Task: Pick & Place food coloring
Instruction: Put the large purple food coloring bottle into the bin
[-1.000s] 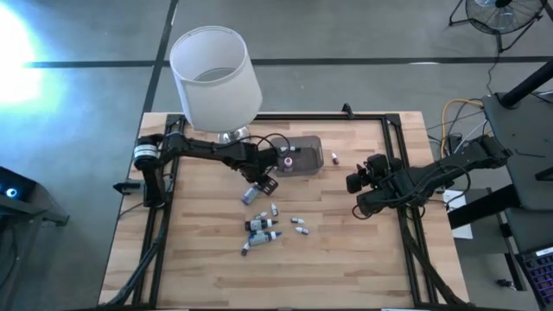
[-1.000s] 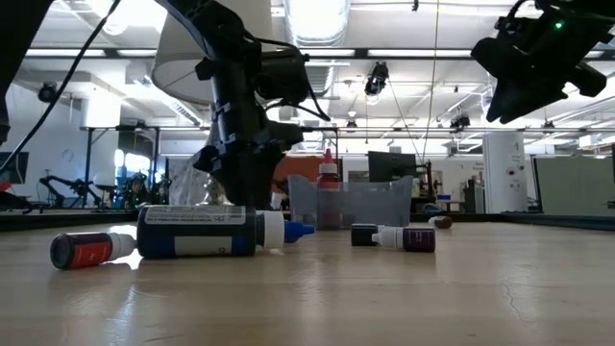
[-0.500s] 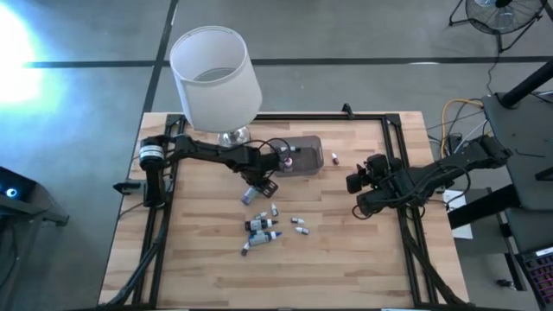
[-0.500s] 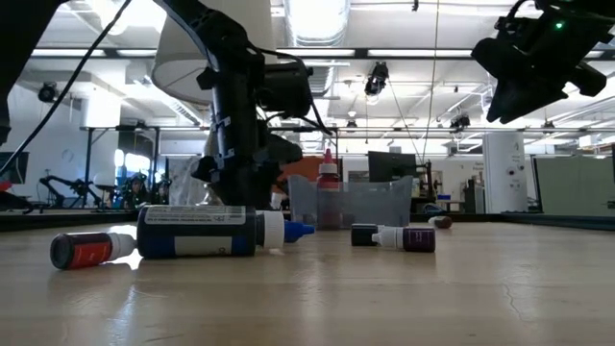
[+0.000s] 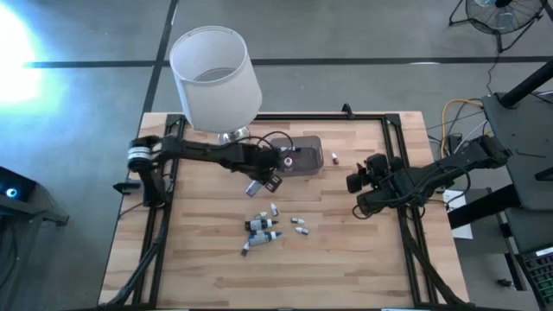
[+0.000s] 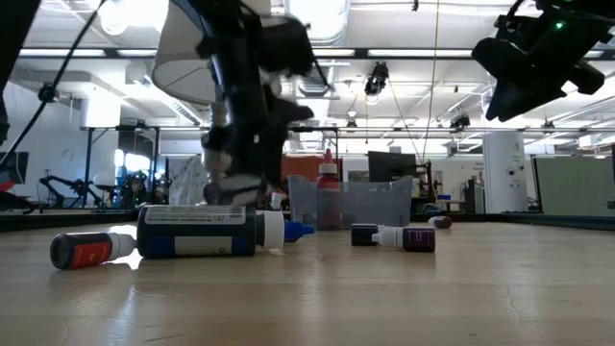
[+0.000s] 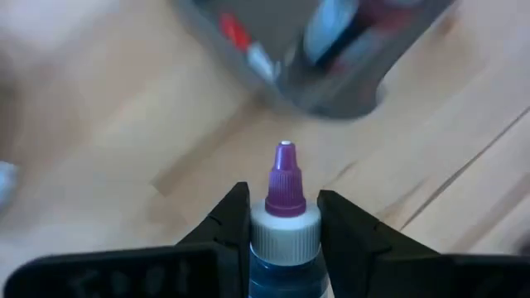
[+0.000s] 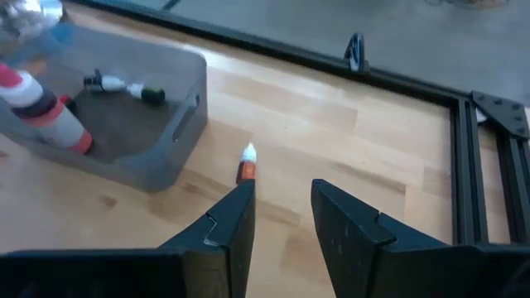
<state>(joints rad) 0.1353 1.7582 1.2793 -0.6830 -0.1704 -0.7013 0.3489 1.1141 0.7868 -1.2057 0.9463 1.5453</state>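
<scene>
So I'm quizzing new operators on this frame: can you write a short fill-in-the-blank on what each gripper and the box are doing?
1. The left gripper is shut on a bottle with a ____ cap.
2. The right gripper holds ____.
3. The grey box has a red bottle standing ____ in it.

Missing words: purple; nothing; upright

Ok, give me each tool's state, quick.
Left tool: closed on a purple-capped bottle.
Right tool: open, holding nothing, above the table.
</scene>
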